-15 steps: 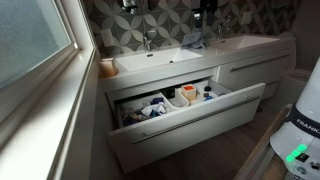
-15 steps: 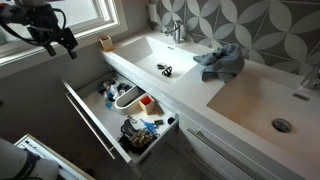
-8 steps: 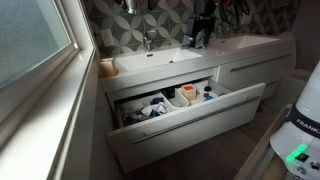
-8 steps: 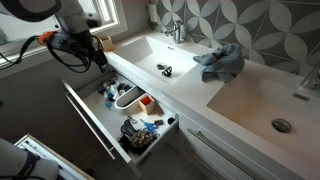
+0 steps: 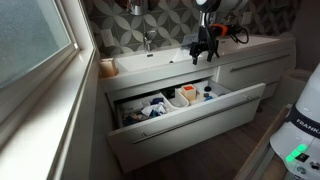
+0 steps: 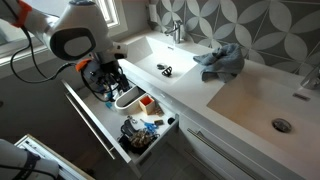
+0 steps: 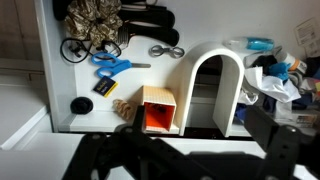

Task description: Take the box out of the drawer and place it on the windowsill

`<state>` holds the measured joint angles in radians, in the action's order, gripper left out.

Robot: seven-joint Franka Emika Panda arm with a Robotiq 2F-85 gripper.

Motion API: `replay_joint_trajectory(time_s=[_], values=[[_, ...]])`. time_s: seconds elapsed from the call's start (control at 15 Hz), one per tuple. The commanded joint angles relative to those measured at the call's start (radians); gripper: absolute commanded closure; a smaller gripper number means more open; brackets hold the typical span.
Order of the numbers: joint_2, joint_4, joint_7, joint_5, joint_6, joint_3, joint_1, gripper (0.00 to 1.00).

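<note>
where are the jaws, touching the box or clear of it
Apart. In an exterior view the gripper hangs level with the counter, jaws open; the box sits lower in the drawer, counter edge showing between.

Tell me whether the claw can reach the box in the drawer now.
Probably yes: the drawer is open, the open claw hangs above it, and nothing covers the box, though a white arch stands close beside it.
</note>
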<state>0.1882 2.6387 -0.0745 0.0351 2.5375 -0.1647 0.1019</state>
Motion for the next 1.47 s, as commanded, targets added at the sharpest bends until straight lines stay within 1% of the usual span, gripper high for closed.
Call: replay_joint_trajectory(time_s=[0.0, 0.13, 0.2, 0.4, 0.73, 0.8, 0.87, 1.13, 1.2, 1.4], values=[[-0.148, -0.035, 0.057, 0.092, 0.1, -0.002, 0.005, 0.0], [-0.212, -0.049, 0.063, 0.128, 0.144, 0.001, 0.008, 0.0], [-0.141, -0.012, 0.048, 0.078, 0.11, 0.005, 0.015, 0.0], [-0.204, -0.035, 0.053, 0.1, 0.136, 0.007, 0.017, 0.0], [-0.209, -0.043, 0.057, 0.1, 0.136, 0.007, 0.017, 0.0], [-0.222, -0.047, 0.041, 0.124, 0.147, 0.009, 0.016, 0.0], [-0.242, -0.044, 0.045, 0.121, 0.196, 0.01, 0.016, 0.0], [-0.317, -0.047, 0.06, 0.169, 0.334, 0.014, 0.023, 0.0], [-0.333, -0.049, 0.048, 0.2, 0.35, 0.021, 0.029, 0.0], [-0.394, -0.052, 0.043, 0.273, 0.458, 0.026, 0.034, 0.0]])
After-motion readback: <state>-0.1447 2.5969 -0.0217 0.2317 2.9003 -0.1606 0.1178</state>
